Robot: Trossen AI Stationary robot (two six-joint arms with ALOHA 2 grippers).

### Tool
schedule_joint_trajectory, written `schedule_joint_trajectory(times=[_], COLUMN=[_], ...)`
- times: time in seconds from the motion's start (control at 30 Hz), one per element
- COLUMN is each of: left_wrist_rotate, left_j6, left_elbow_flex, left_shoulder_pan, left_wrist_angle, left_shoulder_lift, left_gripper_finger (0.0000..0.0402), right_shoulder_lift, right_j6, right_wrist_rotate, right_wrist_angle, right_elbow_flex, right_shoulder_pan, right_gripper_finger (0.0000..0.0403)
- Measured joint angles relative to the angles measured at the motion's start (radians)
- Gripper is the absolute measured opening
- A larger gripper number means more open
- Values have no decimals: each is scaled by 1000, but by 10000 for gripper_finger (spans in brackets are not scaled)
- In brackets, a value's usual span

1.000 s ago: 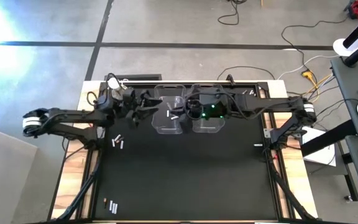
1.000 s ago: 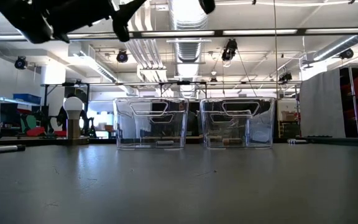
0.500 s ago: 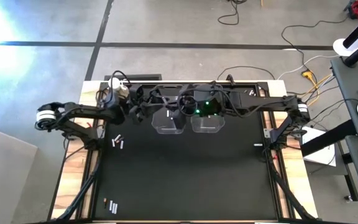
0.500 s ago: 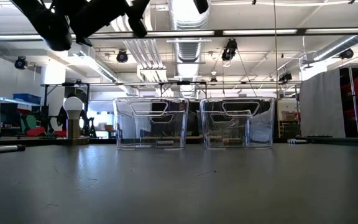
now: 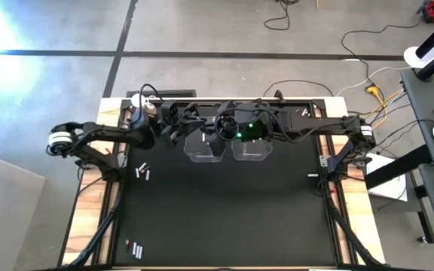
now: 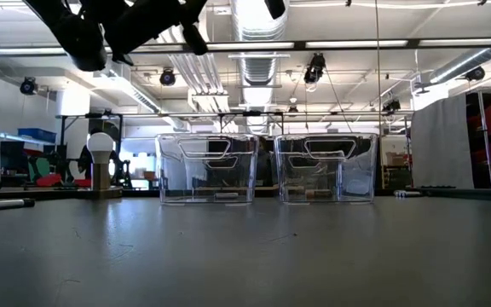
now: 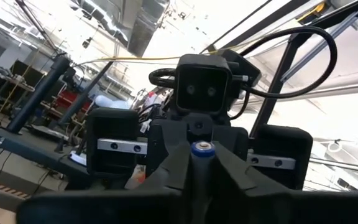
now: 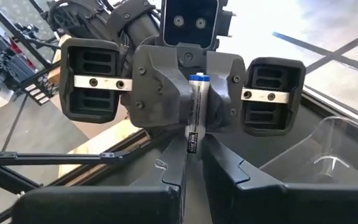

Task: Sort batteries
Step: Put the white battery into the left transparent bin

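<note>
A slim silvery-white battery point(image 8: 194, 112) with a blue tip stands clamped between both claws, left claw point(image 8: 194, 102) and right claw point(image 8: 190, 163), face to face.

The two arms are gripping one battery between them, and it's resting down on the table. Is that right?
Not quite. The left gripper and the right gripper do both grip one battery, but it is up in the air above the bins, not down on the table. The low view shows this.
</note>
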Motion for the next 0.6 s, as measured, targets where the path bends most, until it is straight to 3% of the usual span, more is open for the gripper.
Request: schedule_joint_trajectory(times=[0.2, 0.33, 0.47, 0.6], left_wrist_rotate=[2, 19, 93, 145], left_j6=[-10, -18, 15, 182], left_elbow_flex=[-21, -7, 70, 210], left_shoulder_pan=[2, 10, 48, 91], left_wrist_angle=[-7, -97, -336, -787], left_shoulder_lift=[-13, -35, -57, -54], left_gripper_finger=[16, 15, 15, 15], right_shoulder_lift=[0, 0, -4, -6], right_j6=[-1, 0, -2, 6], right_wrist_rotate=[20, 25, 44, 97], right_wrist_angle=[-2, -42, -196, -485], right_elbow_flex=[-2, 15, 86, 200], right_shoulder_pan=[2, 2, 0, 0], right_gripper_finger=[30, 59, 115, 170])
